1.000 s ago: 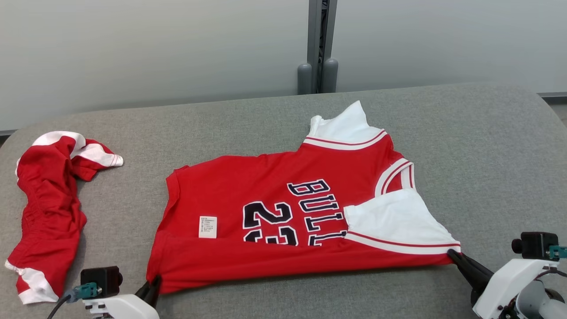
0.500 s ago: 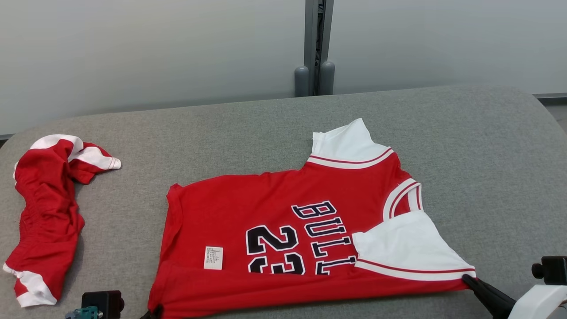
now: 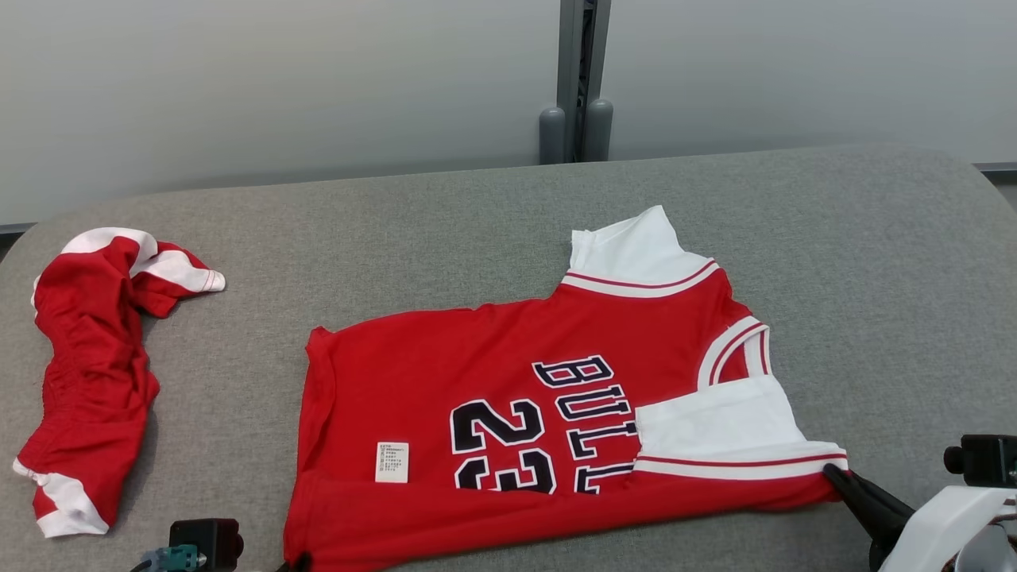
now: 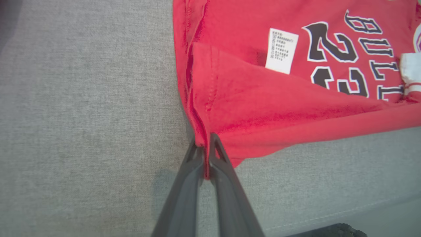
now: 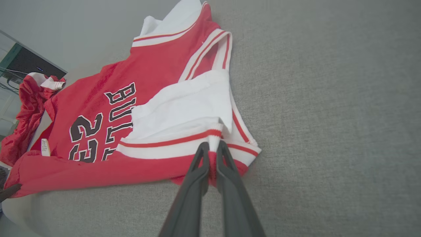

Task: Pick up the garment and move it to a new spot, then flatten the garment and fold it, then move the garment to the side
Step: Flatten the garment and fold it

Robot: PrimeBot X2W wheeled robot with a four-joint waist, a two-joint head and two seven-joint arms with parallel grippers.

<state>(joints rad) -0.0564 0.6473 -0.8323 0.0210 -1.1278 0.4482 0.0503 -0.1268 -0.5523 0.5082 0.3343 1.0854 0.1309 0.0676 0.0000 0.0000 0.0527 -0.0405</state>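
Observation:
The garment [image 3: 493,373] is a red jersey with white sleeves and dark lettering. It lies on the grey table with its near edge folded up over the front. My left gripper [image 4: 206,144] is shut on the near left corner of the red hem, and its tip [image 3: 294,566] just shows at the bottom edge of the head view. My right gripper [image 5: 213,144] is shut on the striped hem of the near white sleeve, at the jersey's right end [image 3: 830,470]. The garment [image 5: 148,75] stretches between the two grips, slightly raised along the near edge.
A second red and white garment [image 3: 91,373] lies crumpled at the table's left end. The grey padded table [image 3: 874,278] has bare surface to the right and behind the jersey. A grey post [image 3: 578,119] stands behind the far edge.
The head view has shifted. The near white sleeve now looks narrower, its gripped hem drawn up closer to the collar. Both grippers still hold the jersey.

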